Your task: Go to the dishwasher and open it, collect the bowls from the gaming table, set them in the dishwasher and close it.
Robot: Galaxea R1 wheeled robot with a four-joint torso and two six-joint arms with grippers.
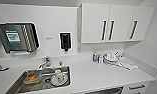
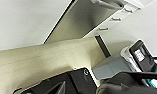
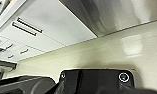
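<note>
Dishwasher (image 2: 87,18) was the thing at hand: in the left wrist view its grey steel front stood shut, the bar handle (image 2: 107,3) running level along the top edge, white drawers beside it. The right wrist view caught the same steel front (image 3: 119,12) next to white cupboard doors, above the pale floor (image 3: 94,55). From the head view, the desk (image 1: 99,75) with its sink (image 1: 44,80) lay straight ahead, and a dark gap under the desk edge was probably the unit's top (too little of it showed to be sure). Both arms seemed to hang low, wrists near the floor and angled up at the front, so the handle lay above and ahead of each. Which arm was nearer I could not judge. Neither pincer's opening could be made out, nor anything held.
</note>
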